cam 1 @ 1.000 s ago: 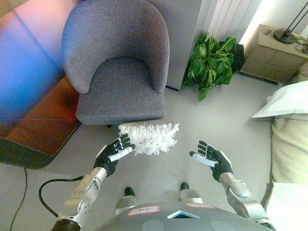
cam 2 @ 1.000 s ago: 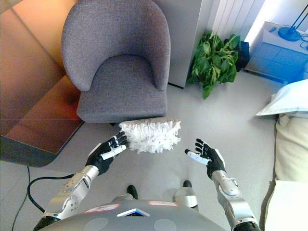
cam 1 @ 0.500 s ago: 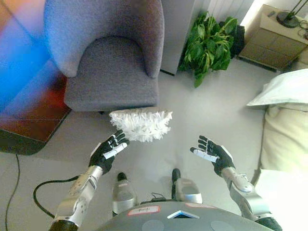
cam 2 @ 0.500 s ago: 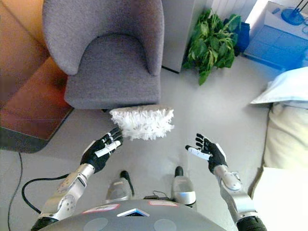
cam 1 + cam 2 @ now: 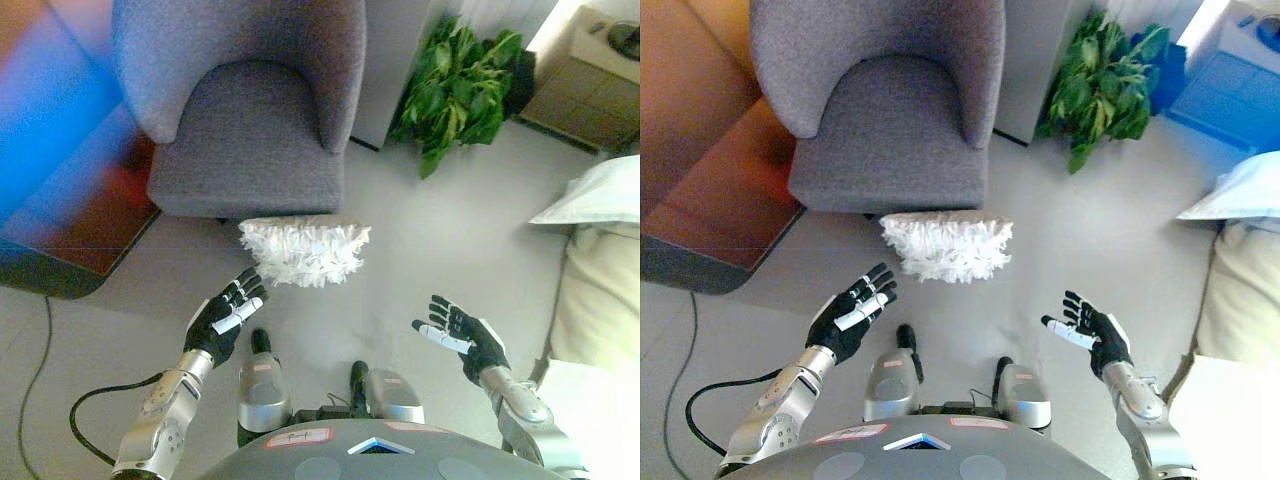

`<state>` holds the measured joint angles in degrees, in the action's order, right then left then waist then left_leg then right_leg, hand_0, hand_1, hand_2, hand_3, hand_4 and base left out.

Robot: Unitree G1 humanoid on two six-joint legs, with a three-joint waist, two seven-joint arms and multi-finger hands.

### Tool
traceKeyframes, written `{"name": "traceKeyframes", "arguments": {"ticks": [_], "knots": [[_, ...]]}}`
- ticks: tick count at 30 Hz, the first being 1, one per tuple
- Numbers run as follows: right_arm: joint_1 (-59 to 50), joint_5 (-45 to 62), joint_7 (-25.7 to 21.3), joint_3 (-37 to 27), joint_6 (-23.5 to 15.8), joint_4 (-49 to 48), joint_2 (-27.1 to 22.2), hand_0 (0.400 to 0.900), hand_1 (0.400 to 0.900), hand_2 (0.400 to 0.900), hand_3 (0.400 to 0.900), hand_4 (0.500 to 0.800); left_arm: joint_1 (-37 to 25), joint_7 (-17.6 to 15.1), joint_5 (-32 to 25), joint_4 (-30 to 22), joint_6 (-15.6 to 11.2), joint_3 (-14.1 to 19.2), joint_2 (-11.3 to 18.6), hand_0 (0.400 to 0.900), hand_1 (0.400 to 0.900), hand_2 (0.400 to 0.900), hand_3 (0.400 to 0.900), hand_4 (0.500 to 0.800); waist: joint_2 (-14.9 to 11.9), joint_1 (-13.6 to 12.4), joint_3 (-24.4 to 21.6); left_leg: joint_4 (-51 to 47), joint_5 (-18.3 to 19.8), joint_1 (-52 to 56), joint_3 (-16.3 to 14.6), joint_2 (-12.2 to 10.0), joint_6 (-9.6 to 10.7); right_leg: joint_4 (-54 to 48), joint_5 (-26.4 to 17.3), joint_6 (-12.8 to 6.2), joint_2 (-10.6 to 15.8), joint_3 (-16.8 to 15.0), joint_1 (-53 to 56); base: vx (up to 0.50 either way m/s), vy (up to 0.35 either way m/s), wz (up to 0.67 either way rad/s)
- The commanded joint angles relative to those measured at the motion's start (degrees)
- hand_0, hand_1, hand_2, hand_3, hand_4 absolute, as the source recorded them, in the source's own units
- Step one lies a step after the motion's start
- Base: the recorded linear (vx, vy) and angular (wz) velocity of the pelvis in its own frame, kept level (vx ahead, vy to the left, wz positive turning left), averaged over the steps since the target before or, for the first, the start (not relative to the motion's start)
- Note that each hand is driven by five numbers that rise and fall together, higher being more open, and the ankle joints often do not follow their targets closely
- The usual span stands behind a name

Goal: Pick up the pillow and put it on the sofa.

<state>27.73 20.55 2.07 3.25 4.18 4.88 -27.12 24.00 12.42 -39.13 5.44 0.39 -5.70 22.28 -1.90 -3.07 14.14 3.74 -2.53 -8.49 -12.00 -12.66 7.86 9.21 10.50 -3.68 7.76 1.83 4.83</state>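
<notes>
On the floor against the grey sofa front, white shaggy pillow lies long axis crosswise, ahead of both spread, empty hands, left hand nearer, right hand well apart.

Sofa back cut off at top edge, plant top just inside it

Left hand raised, fingers spread, right hand likewise, palms facing inward, both empty
</notes>
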Motion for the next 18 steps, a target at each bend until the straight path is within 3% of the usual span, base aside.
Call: {"name": "traceKeyframes", "arguments": {"ticks": [1,5,8,11,13,14,18], "knots": [[-0.66,0.94,2.11,-1.72,-3.77,-6.68,-1.37,0.9,0.9,0.9,0.9,0.8,0.24,1.01,-1.5,-6.2,-5.87,3.43,4.04,0.9,0.9,0.9,0.9,0.8,-1.01,0.07,-4.29,0.44,-6.12,-4.89,-1.62,-1.61,-2.29,-5.78,-1.25,-2.98,1.25,8.51,12.0,0.35,0.151,-0.08],[-1.05,1.54,2.36,-1.75,-2.83,-7.41,-0.77,0.9,0.9,0.9,0.9,0.8,-0.27,2.4,-1.49,-7.38,-4.25,3.76,6.51,0.9,0.9,0.9,0.9,0.8,-1.72,-0.9,-5.43,5.74,-3.17,-5.95,-1.16,-1.19,-4.72,-2.2,-2.49,-5.53,4.63,10.16,11.55,0.32,0.15,-0.1],[-2.44,1.72,2.0,-1.15,-2.46,-6.97,-0.22,0.9,0.9,0.9,0.9,0.8,-1.21,2.54,-1.16,-7.4,-3.42,3.4,7.66,0.9,0.9,0.9,0.9,0.8,-2.4,-1.64,-6.75,6.8,-0.93,-6.08,-1.41,1.03,-6.57,1.6,-6.22,-6.78,7.23,10.94,10.96,0.31,0.197,-0.1],[-3.47,1.22,-0.44,0.72,-2.22,-7.9,1.29,0.9,0.9,0.9,0.9,0.8,-2.71,3.2,-0.49,-6.92,-3.16,2.13,8.87,0.9,0.9,0.9,0.9,0.8,-2.63,-1.53,-8.01,3.86,1.47,-3.03,-2.65,5.34,-9.79,14.16,-14.38,-8.58,9.62,11.05,5.51,0.23,0.248,0.09],[-4.14,0.39,-2.02,2.1,-2.33,-7.66,1.94,0.9,0.9,0.9,0.9,0.8,-3.64,2.73,0.04,-6.67,-3.2,1.32,8.87,0.9,0.9,0.9,0.9,0.8,-2.11,-0.78,-8.06,1.97,3.56,0.6,-2.38,6.92,-10.3,22.72,-14.57,-8.74,11.53,10.48,-0.17,0.25,0.229,0.18],[-4.63,0.08,-2.83,2.86,-2.35,-7.31,2.13,0.9,0.9,0.9,0.9,0.8,-4.58,2.4,0.09,-6.56,-2.83,1.1,8.98,0.9,0.9,0.9,0.9,0.8,-1.51,-0.44,-8.0,1.0,4.02,2.51,-2.5,7.24,-10.51,24.81,-13.64,-7.77,11.97,10.99,-3.05,0.24,0.137,0.15],[-5.11,-4.95,-4.2,4.41,-3.98,-6.5,1.73,0.9,0.9,0.9,0.9,0.8,-6.89,2.11,-0.18,-6.86,-1.26,0.64,9.61,0.9,0.9,0.9,0.9,0.8,-0.42,0.41,-7.67,-0.97,4.36,6.77,-2.35,7.75,-9.38,17.58,-11.43,-6.12,10.66,14.11,-5.76,0.19,-0.036,0.16]]}}
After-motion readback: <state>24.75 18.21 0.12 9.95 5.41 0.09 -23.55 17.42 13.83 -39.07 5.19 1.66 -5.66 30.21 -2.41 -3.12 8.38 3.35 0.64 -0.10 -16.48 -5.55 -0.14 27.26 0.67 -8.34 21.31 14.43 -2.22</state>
